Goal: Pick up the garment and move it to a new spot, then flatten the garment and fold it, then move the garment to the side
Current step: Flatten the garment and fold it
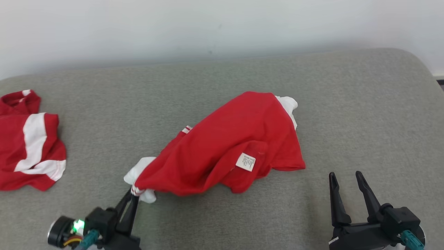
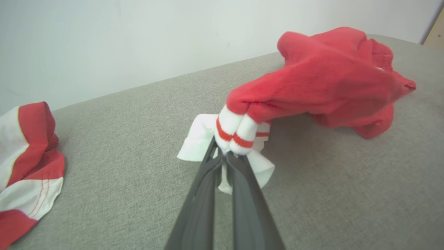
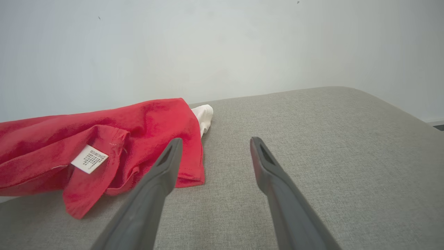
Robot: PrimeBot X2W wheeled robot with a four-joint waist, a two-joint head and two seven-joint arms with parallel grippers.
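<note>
Beneath a pale wall (image 1: 222, 27) a grey cushion (image 1: 347, 104) spreads across the head view, and the red garment (image 1: 225, 146) lies bunched in the middle of the frame, inside out by the look of the white label (image 1: 245, 161) showing on its lower edge. At the lower left of the frame the left gripper (image 1: 133, 196) is clenched on the garment's white striped cuff (image 2: 236, 133); the left wrist view shows its jaws pinched together on that cuff, with the red cloth trailing away toward the upper right. At the lower right the right gripper (image 1: 344, 175) stands with its jaws spread and nothing between them, near the garment's hem but not touching it. A second red-and-white garment (image 1: 31, 146) sits at the left edge, well apart. By this showing the task is at its very start: the grasp for the pick-up is made, but most of the garment rests on the cushion, and the move to a new spot, the flattening, the folding and the setting aside are all left to do.
</note>
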